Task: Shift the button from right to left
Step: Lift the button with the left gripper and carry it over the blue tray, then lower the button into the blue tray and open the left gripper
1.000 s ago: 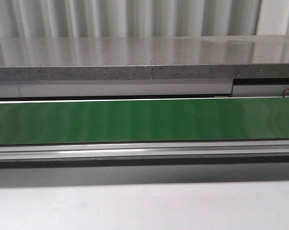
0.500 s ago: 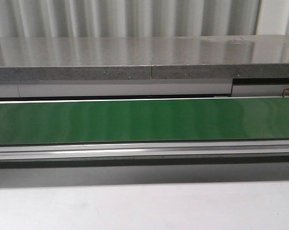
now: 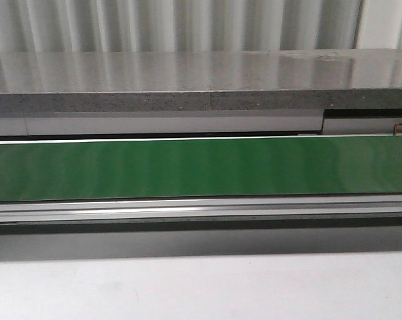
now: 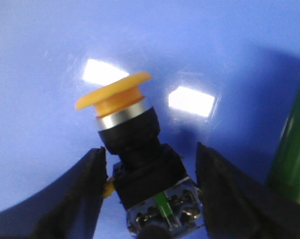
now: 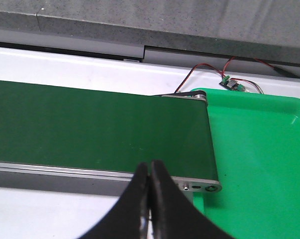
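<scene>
The front view shows only the green belt [image 3: 201, 167] running across, with no arm or button on it. In the left wrist view the left end effector [image 4: 152, 164] is spread open around the button [image 4: 135, 149], fingers [image 4: 87, 184] flanking its black body above a blue surface [image 4: 40, 59], so close squarely on the block, not the cap. The right wrist view shows the right end effector [image 5: 150, 199] pressed together and empty, above the belt's near edge beside the green tray [image 5: 259, 159].

**Front view: almost no change**

Only a slight shift of the pale sheen bands along the green belt [image 3: 201, 167] compared with the earlier pictures. No arm, gripper or object newly entered or gone from that view.
</scene>
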Motion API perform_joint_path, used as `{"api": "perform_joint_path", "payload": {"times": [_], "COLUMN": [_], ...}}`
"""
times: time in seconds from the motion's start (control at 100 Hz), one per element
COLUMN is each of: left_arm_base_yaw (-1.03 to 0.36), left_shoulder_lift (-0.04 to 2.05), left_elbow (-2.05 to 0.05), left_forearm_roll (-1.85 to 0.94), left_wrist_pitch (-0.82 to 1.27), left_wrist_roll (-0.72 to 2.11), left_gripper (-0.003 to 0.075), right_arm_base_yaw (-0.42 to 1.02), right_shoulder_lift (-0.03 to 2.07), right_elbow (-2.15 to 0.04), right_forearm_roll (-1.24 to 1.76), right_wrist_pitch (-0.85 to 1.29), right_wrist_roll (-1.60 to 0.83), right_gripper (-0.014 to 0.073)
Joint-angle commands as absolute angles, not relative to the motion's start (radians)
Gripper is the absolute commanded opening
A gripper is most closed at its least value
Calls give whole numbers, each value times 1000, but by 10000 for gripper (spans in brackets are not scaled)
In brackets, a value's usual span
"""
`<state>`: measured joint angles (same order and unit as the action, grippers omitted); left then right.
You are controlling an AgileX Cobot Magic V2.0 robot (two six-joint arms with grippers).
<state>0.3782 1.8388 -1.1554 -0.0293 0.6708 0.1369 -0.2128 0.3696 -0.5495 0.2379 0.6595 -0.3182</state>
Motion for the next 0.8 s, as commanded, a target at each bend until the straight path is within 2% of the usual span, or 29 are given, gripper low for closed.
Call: {"api": "perform_joint_path", "payload": {"times": [0.0,0.45,0.79], "left_arm_base_yaw": [382,382,326], "left_shoulder_lift": [1792,1750,1481], "left_elbow": [-1185,-1185,-1165], "left_forearm_roll": [-31,-19,-73], "left_wrist_pitch": [635,617,634], "left_wrist_roll": [136,136,136], "left_gripper": [424,440,440], "right_arm_base_yaw": [-212,-212,-212], "right_shoulder_lift": [376,376,376], "right_elbow": [-576,-576,-576], "right_forearm_roll": [248,248,248], "right_wrist_pitch": [590,590,590], "right_wrist_roll": [-326,-326,-326], "right_gripper": [-67,-67,-67]}}
